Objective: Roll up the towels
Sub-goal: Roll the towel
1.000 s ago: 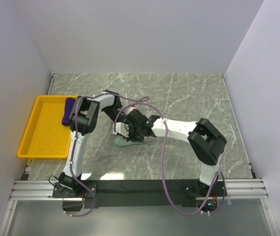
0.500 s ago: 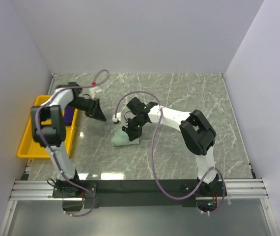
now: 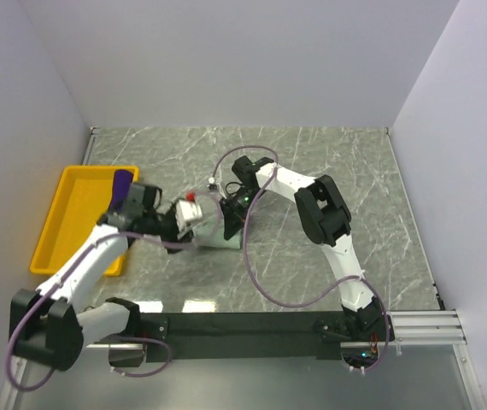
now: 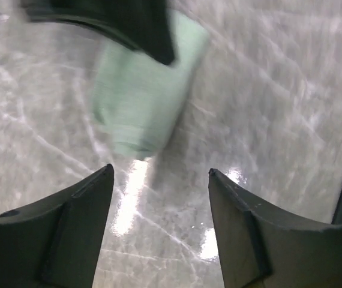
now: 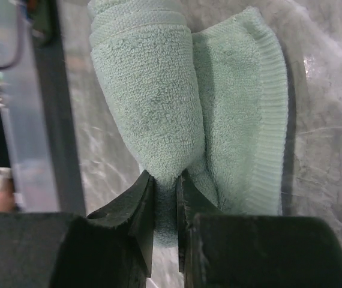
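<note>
Half-rolled mint towel [image 5: 153,90], bare marble [image 3: 329,162] around, right gripper [image 5: 164,180] pinching its fold, left gripper [image 4: 159,174] wide, empty, yellow tray [image 3: 64,226] to its left holding purple towel [image 3: 121,182].

top: high, far, looking down | wrists: close-up, facing down | all share: mint towel [image 5: 159,114]

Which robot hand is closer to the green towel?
Right. The right gripper has the green towel pinched by its rolled end between its fingertips. The left gripper is open, a little short of the towel, touching nothing.
</note>
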Motion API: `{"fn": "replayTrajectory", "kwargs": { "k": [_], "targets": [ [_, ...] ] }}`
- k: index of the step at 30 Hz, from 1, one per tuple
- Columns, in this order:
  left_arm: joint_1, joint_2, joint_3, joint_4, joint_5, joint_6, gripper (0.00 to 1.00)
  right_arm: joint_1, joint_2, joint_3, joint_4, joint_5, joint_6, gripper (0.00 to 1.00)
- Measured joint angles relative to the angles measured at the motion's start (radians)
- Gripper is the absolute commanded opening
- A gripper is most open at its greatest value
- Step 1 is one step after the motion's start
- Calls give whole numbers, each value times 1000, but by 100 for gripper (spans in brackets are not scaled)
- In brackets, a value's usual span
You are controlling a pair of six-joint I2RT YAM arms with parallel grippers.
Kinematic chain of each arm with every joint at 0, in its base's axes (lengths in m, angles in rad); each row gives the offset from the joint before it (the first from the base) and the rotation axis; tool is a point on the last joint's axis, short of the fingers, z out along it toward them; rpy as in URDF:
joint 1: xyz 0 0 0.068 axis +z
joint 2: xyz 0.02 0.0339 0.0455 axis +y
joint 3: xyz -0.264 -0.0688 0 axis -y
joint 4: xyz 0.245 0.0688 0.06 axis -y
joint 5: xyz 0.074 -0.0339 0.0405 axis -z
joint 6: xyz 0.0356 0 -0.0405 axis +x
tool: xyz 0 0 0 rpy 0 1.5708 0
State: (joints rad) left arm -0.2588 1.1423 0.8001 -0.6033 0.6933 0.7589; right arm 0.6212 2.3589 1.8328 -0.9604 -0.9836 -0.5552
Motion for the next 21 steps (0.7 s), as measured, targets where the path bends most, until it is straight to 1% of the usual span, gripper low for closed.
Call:
{"fn": "replayTrajectory", "kwargs": {
  "k": [3, 7, 9, 14, 17, 18, 19, 20, 21],
  "targets": [
    [-116, -46, -104, 75, -94, 75, 70, -17, 35, 24, -26, -55, 20, 0],
    [-245, 19, -129, 177, -175, 148, 69, -29, 76, 48, -51, -116, 54, 0],
    [-284, 60, -132, 238, -207, 183, 69, -34, 95, 56, -63, -146, 72, 0],
    [-330, 176, -133, 344, -255, 253, 65, -40, 120, 66, -72, -183, 114, 0],
    [-335, 270, -121, 395, -286, 295, 51, -44, 131, 72, -72, -190, 141, 0],
    [-335, 302, -102, 404, -296, 306, 41, -47, 135, 76, -72, -193, 149, 0],
    [-335, 331, -75, 401, -304, 312, 37, -49, 137, 77, -72, -195, 156, 2],
    [-335, 355, -49, 388, -307, 319, 34, -53, 138, 77, -72, -195, 165, 7],
    [-335, 378, -22, 365, -307, 322, 28, -59, 138, 77, -71, -192, 175, 13]
  ]
}}
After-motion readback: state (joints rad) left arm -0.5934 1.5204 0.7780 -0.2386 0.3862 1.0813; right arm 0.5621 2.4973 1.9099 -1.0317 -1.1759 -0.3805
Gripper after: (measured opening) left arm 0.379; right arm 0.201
